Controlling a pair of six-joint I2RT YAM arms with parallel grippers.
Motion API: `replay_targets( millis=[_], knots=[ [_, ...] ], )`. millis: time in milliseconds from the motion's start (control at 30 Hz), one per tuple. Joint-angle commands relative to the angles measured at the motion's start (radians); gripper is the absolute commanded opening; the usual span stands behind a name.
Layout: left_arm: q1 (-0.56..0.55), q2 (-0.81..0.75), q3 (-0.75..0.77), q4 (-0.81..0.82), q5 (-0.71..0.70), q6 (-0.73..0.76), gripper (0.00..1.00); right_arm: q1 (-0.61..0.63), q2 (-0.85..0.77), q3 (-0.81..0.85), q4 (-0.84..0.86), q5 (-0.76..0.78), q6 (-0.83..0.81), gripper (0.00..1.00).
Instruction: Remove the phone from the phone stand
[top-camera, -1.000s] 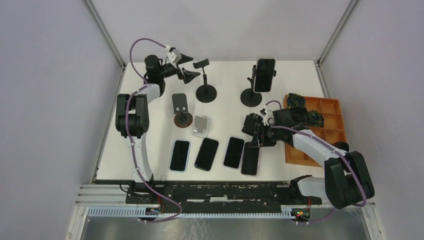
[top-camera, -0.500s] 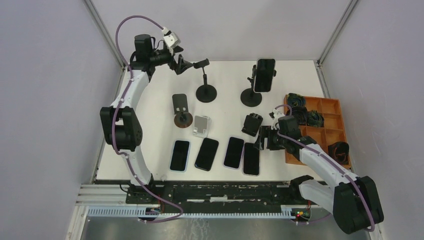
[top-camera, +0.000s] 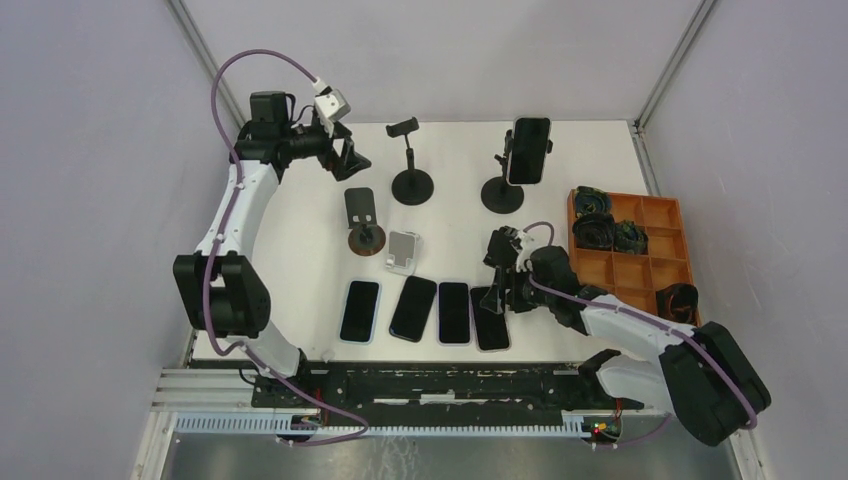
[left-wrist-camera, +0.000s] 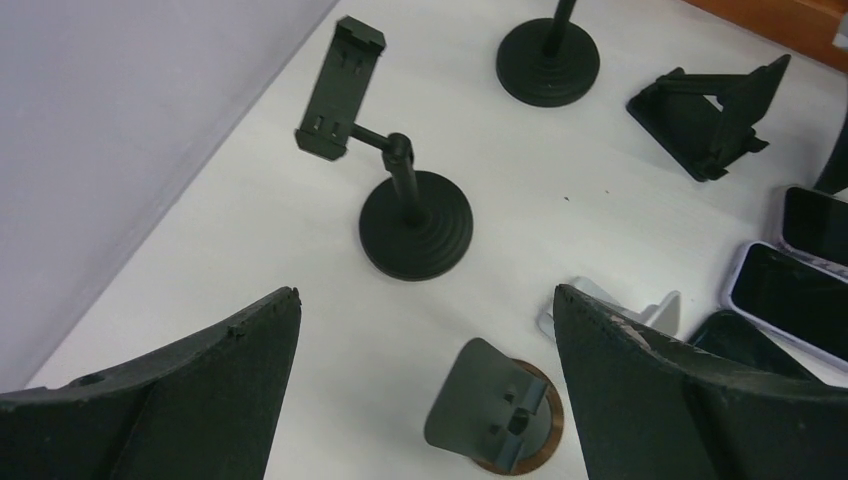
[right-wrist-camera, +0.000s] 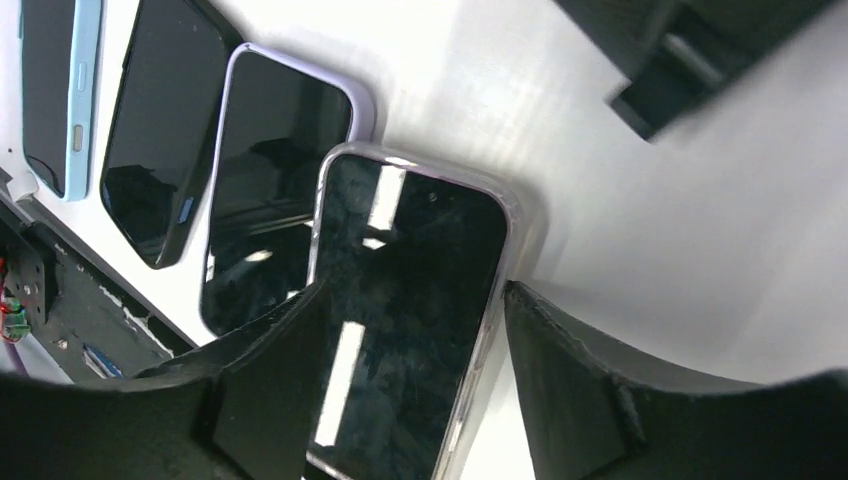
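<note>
The phone (top-camera: 529, 148) stands upright, long axis vertical, in the phone stand (top-camera: 503, 190) at the table's far side, straight ahead of my right gripper (top-camera: 503, 298), which I judge the nearer and whose jaws are apart astride a flat clear-cased phone (right-wrist-camera: 405, 300), while my left gripper (top-camera: 347, 163), jaws also apart, hovers well off to the left.

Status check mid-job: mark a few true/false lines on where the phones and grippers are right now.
1. Four flat phones lie in a row near the arm bases. True.
2. Every stand is empty. False: the upright phone sits in the back right stand.
3. The left gripper is open and empty. True.
4. The right gripper is up at the back stands. False: it straddles the rightmost flat phone.
</note>
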Motion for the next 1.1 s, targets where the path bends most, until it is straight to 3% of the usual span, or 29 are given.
replay_targets(
  millis=[0,267,467,633,767,1067],
  knots=[
    [0.000,-0.078,-0.061,-0.050,0.007,0.047,1.00,0.109,0.131,0.016,0.023,0.063,0.069,0.68],
    [0.000,-0.098,-0.081,-0.077,0.001,0.048,1.00,0.192,0.191,0.077,0.032,0.130,0.135,0.62],
    [0.000,-0.093,-0.044,-0.077,0.012,-0.008,1.00,0.171,0.056,0.214,-0.157,0.244,0.086,0.72],
    [0.000,-0.111,-0.021,-0.092,0.029,-0.033,1.00,-0.050,-0.032,0.466,-0.338,0.190,-0.060,0.86],
    [-0.002,-0.111,-0.001,-0.147,0.052,-0.023,1.00,-0.202,0.010,0.713,-0.448,0.082,-0.183,0.97],
    [-0.095,-0.101,0.013,-0.411,0.044,0.147,1.00,-0.366,0.215,1.091,-0.518,-0.082,-0.308,0.98]
  ],
)
